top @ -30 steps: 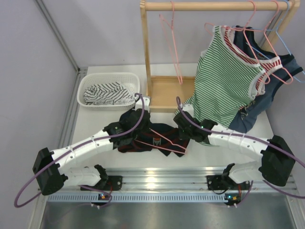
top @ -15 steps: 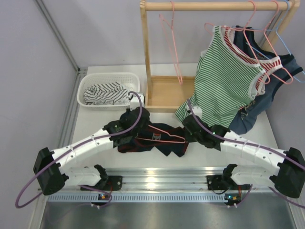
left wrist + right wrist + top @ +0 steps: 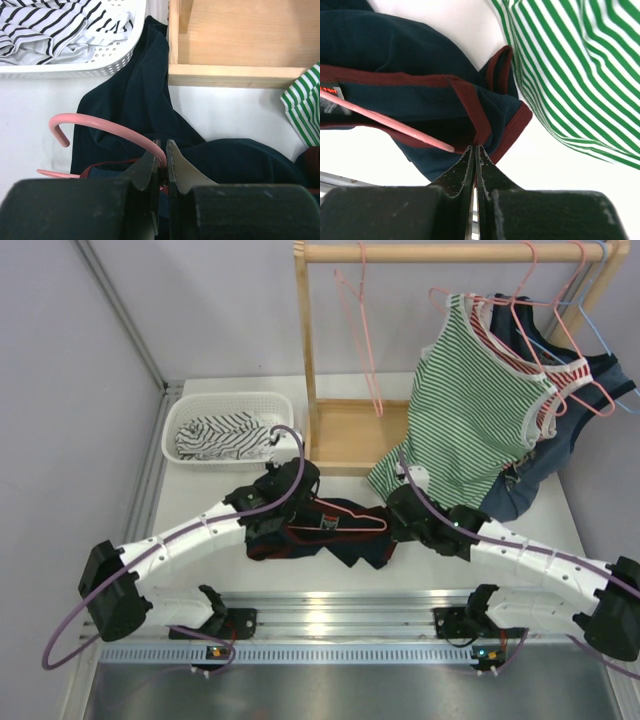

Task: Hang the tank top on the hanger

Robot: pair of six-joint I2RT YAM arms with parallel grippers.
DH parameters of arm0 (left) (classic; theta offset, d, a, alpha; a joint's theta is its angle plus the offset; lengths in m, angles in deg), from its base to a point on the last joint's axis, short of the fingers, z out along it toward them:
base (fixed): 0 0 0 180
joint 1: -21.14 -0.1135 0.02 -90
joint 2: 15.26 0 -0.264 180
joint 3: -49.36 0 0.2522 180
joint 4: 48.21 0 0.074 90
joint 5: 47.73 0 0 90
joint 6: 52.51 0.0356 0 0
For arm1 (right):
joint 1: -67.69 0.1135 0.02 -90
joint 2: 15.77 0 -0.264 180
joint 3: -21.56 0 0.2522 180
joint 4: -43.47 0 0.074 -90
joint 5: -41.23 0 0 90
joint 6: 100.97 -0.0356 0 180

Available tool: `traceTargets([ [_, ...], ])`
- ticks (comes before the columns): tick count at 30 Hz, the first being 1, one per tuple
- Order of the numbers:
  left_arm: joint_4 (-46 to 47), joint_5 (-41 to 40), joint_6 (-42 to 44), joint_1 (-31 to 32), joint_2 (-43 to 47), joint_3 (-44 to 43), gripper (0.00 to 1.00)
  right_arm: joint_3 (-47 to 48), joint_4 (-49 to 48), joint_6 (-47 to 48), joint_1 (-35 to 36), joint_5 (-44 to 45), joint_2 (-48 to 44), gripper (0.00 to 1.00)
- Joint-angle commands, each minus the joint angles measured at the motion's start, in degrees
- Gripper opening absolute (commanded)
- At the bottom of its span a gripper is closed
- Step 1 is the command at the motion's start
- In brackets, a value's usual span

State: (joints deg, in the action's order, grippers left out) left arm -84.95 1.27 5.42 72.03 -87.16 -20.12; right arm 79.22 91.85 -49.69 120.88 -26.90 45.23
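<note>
left end effector [image 3: 161, 159] clamped on the hanger [image 3: 107, 124] below its hook; right end effector [image 3: 474, 159] pinched shut on the tank top [image 3: 395, 55] trim; over the last second the right arm has drawn toward 3 o'clock, levelling the hanger across the tank top, mid-table [image 3: 200, 485] at 6 o'clock of the rack [image 3: 307, 360]; threading judged under way

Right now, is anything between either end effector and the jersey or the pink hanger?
Nothing visible. The left end effector is shut on the thin pink wire hanger just below its hook; the right end effector pinches the dark navy tank top by its maroon trim. The green-and-white striped top hangs beside it, not between.
</note>
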Motion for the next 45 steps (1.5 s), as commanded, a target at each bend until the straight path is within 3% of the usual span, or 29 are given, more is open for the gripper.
traceTargets([
  [1,-0.1,-1.9,-0.7,-0.4,-0.4,-1.6,0.0,2.2,2.2,-0.5,1.0,2.7,-2.2,0.0],
  [13,1.0,-0.8,-0.2,-0.4,-2.4,-2.8,0.0,8.0,4.4,0.0,3.8,2.8,-1.7,0.0],
  [24,1.2,3.1,0.2,0.4,-1.9,-5.7,0.0,16.1,4.4,2.8,5.3,3.1,5.3,0.0],
  [45,0.3,2.1,-1.3,5.1,-7.6,-9.1,0.0,18.4,2.0,2.9,7.3,2.6,8.8,0.0],
])
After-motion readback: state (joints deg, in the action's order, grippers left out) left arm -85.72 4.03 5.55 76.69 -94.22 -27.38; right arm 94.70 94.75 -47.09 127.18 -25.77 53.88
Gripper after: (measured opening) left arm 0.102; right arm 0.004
